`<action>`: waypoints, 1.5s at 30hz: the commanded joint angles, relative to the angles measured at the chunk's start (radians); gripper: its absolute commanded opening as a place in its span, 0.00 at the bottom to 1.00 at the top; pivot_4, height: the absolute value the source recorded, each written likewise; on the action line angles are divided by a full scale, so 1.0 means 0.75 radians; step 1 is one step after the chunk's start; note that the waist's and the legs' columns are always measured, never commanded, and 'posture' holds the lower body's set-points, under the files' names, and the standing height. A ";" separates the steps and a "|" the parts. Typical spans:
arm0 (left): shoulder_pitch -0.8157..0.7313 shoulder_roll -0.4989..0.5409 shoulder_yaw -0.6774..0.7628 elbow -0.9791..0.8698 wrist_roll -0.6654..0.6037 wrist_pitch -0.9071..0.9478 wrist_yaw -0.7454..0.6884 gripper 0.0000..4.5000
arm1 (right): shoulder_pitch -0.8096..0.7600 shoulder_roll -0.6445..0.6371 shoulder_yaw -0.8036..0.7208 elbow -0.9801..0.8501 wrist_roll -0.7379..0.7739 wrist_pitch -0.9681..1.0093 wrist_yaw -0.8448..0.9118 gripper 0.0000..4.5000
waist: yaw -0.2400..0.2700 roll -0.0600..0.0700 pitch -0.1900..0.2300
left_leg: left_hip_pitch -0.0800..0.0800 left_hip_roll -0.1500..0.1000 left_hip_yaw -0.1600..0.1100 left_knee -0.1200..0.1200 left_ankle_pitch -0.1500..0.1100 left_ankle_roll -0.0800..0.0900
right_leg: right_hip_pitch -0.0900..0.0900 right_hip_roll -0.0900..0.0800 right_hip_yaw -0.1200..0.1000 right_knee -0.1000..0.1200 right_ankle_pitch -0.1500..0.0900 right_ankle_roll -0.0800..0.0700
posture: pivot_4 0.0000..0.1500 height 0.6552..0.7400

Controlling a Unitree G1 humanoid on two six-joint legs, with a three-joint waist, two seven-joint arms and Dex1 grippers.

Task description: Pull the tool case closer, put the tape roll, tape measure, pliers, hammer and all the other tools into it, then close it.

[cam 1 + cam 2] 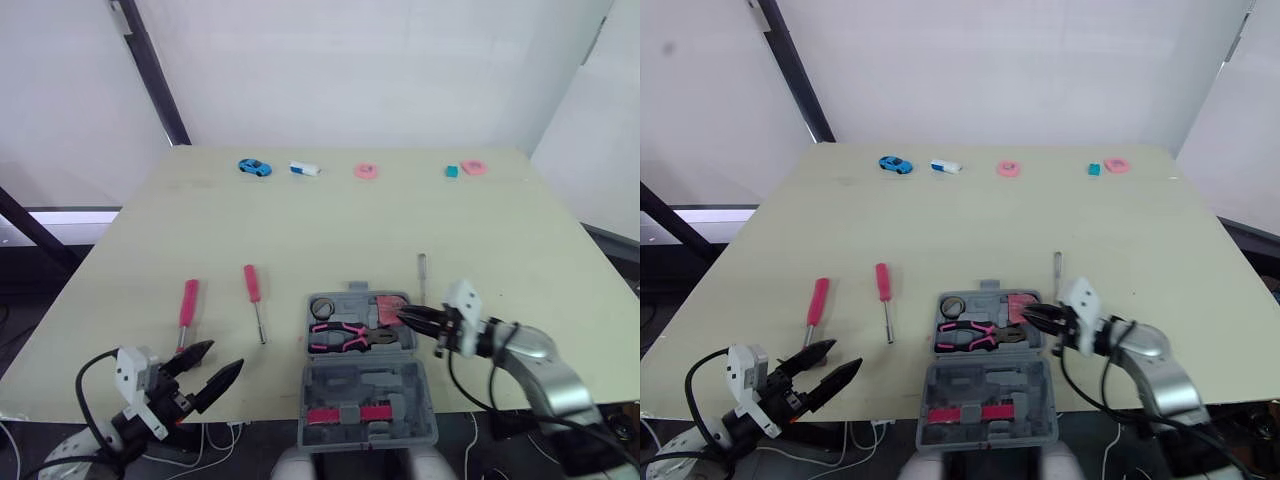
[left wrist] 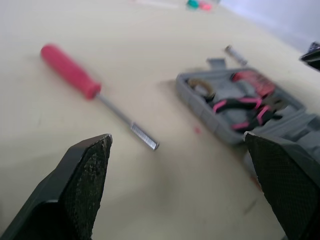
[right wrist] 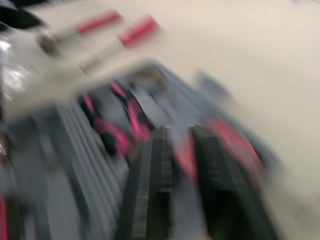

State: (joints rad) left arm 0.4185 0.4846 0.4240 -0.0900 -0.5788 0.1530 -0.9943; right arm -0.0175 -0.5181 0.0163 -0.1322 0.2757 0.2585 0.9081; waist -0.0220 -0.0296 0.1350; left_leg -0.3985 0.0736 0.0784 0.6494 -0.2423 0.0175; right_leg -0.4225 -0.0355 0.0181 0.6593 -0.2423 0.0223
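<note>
The grey tool case (image 1: 366, 385) lies open at the table's front edge. Its tray holds a tape roll (image 1: 322, 305), pink-handled pliers (image 1: 345, 337) and a pink tape measure (image 1: 389, 305). My right gripper (image 1: 408, 317) reaches in from the right, its tips above the tape measure; in the right wrist view the fingers (image 3: 155, 170) stand close together with pink between them. A pink-handled hammer and a pink-handled screwdriver lie left of the case. My left gripper (image 1: 212, 368) hovers open near the front edge, just short of them, holding nothing. A thin metal bit (image 1: 422, 266) lies behind the case.
Along the far edge sit a blue toy car (image 1: 254, 167), a white and blue piece (image 1: 305, 169), a pink ring (image 1: 366, 171), a teal block (image 1: 451, 171) and another pink ring (image 1: 473, 167). The case lid overhangs the front edge.
</note>
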 commanded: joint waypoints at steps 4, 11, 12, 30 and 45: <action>0.061 0.019 0.073 -0.013 -0.013 -0.008 0.044 1.00 | 0.344 -0.149 -0.338 -0.183 0.111 0.017 -0.010 0.99 | 0.013 -0.001 0.005 | 0.000 0.000 -0.004 0.000 0.000 0.000 | -0.001 0.001 0.000 0.000 -0.002 0.004 | 1.00 1.00; 0.091 0.027 0.081 -0.095 -0.040 0.041 0.070 1.00 | 0.484 -0.176 -0.440 -0.251 0.147 0.046 -0.051 0.99 | 0.005 -0.002 0.011 | 0.001 0.002 -0.004 0.000 -0.001 -0.001 | -0.002 0.000 0.001 -0.001 -0.003 0.005 | 1.00 1.00; 0.086 0.030 0.077 -0.113 -0.042 0.048 0.073 1.00 | 0.475 -0.174 -0.436 -0.269 0.155 0.066 -0.066 0.99 | 0.007 -0.001 0.011 | 0.001 0.002 -0.004 0.000 -0.003 -0.005 | -0.002 0.000 0.001 -0.001 -0.003 0.005 | 1.00 1.00; -0.325 0.232 -0.095 -0.371 -0.302 0.275 -0.134 1.00 | -0.544 0.263 -0.059 0.111 -0.060 0.691 -0.830 0.99 | 0.012 0.000 0.020 | -0.024 -0.001 -0.003 0.002 0.000 0.000 | -0.019 0.006 -0.002 0.001 0.004 0.003 | 1.00 1.00; -0.433 0.251 -0.087 -0.333 -0.299 0.266 -0.184 1.00 | -0.702 0.479 -0.066 0.514 -0.179 0.450 -1.014 0.99 | -0.003 0.000 0.020 | -0.023 0.000 -0.002 0.003 0.000 0.000 | -0.019 0.007 0.000 0.003 0.004 0.005 | 1.00 1.00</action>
State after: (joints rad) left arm 0.0851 0.6742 0.3422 -0.3366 -0.8035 0.3694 -1.1271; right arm -0.5298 -0.1609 -0.0183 0.2758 0.1411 0.6236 0.1515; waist -0.0244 -0.0292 0.1499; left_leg -0.4156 0.0736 0.0767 0.6515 -0.2421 0.0174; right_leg -0.4368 -0.0303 0.0177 0.6622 -0.2391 0.0258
